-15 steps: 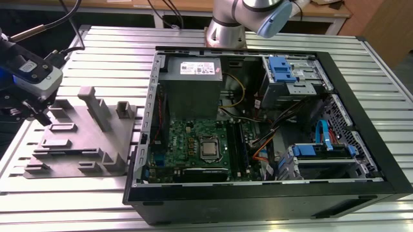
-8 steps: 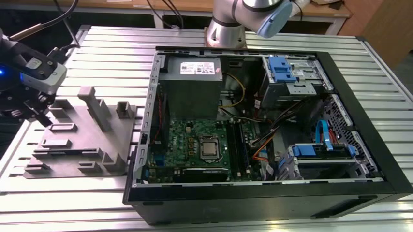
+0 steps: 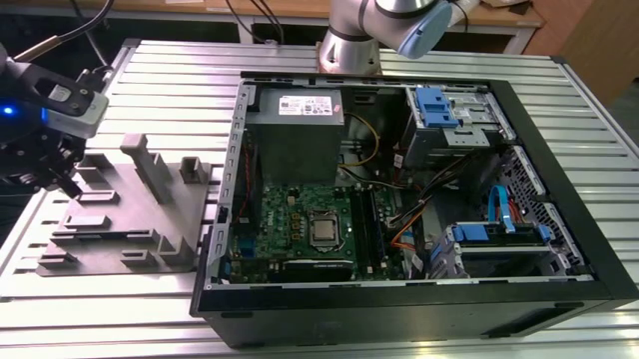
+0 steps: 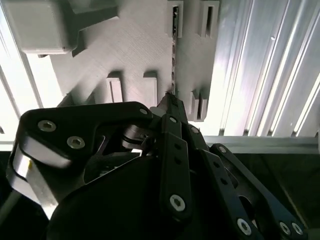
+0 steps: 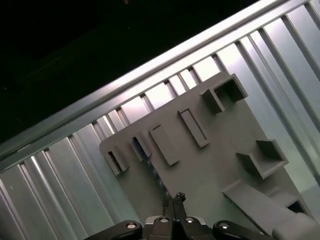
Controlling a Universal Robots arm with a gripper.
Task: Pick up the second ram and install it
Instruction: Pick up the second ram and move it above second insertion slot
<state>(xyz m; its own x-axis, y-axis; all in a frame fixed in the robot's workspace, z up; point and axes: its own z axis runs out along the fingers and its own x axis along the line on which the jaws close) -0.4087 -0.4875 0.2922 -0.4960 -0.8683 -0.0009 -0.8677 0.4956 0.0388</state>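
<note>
Second ram (image 4: 173, 65) in holder (image 4: 135, 50), claw shut and empty

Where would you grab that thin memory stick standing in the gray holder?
Probably the second ram by its upper long edge, coming straight down from above. It stands on edge in the gray holder, so its top and two flat faces are free to pinch.

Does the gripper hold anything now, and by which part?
No, it holds nothing. The gripper sits at one end of the second ram, which stands on edge in the gray fixture; a hold is not visible.
</note>
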